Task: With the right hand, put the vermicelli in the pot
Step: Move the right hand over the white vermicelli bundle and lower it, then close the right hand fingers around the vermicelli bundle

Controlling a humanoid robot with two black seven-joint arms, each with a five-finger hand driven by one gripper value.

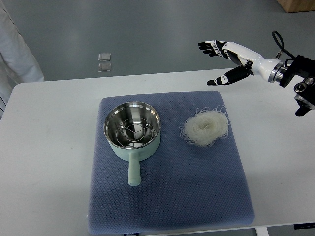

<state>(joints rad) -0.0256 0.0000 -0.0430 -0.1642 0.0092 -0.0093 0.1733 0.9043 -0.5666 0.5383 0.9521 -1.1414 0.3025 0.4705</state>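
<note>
A white table [44,162] fills the near part of the scene, and a blue-grey textured mat [172,191] lies square on it. On the mat's left half stands the pot [132,129], pale mint green outside with a shiny steel inside; a round wire rack sits in its bottom. Its short mint handle points toward the near edge of the table.

To the right of the pot, apart from it and also on the mat, lies the vermicelli [205,127]. It is a loose, flattened nest of thin, translucent white strands, coiled round on itself, with stray loops sticking out around the rim. Nothing touches it.

Farther back and to the right, the right hand [227,61] comes in from the right edge on a white and black forearm. It hangs above the far right corner of the mat, beyond the vermicelli and clear of it. Its black-tipped fingers [209,46] are spread and stretched out toward the left, with the thumb held well below them, so the hand is released and holds nothing.

Beyond the table lies a grey floor, with a white garment [17,49] at the far left edge.
</note>
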